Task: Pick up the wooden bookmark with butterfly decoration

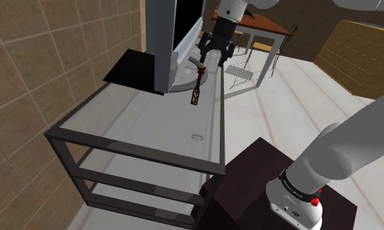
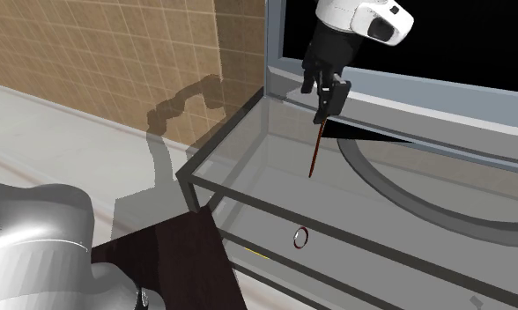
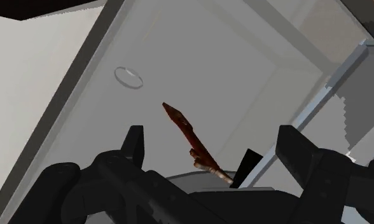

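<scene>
The bookmark [image 1: 196,85] is a thin reddish-brown wooden strip upright over the glass top of a dark-framed table [image 1: 119,145], close to its far end. In the second exterior view the bookmark [image 2: 316,150] looks like a narrow red line. My gripper [image 1: 211,59] hangs over the bookmark's upper end. The gripper [image 2: 327,106] is open. In the wrist view the bookmark [image 3: 189,133] runs out from between the black fingers [image 3: 134,142], which stand well apart on either side and do not touch it. Its near end is hidden under the gripper [image 3: 214,145].
A small ring [image 1: 197,137] lies on a shelf below the glass nearer the stand [image 1: 249,189]. A grey frame [image 2: 398,106] with a black area behind it rises at the table's far end, over a round grey rim [image 2: 407,198]. A dining table with chairs [image 1: 262,29] stands beyond.
</scene>
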You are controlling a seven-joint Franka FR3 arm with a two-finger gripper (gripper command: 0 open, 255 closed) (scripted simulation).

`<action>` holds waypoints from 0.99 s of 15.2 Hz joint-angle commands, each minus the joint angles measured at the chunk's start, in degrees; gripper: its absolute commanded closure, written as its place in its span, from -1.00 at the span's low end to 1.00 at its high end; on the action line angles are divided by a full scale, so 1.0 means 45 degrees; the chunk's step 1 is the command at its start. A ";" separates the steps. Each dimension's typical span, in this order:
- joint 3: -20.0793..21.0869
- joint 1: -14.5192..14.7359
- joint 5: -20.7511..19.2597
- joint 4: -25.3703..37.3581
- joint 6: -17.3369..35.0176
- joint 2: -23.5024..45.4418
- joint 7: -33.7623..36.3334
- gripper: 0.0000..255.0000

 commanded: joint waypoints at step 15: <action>0.0025 -0.0019 0.0310 0.0494 0.1380 0.1925 0.0226 1.00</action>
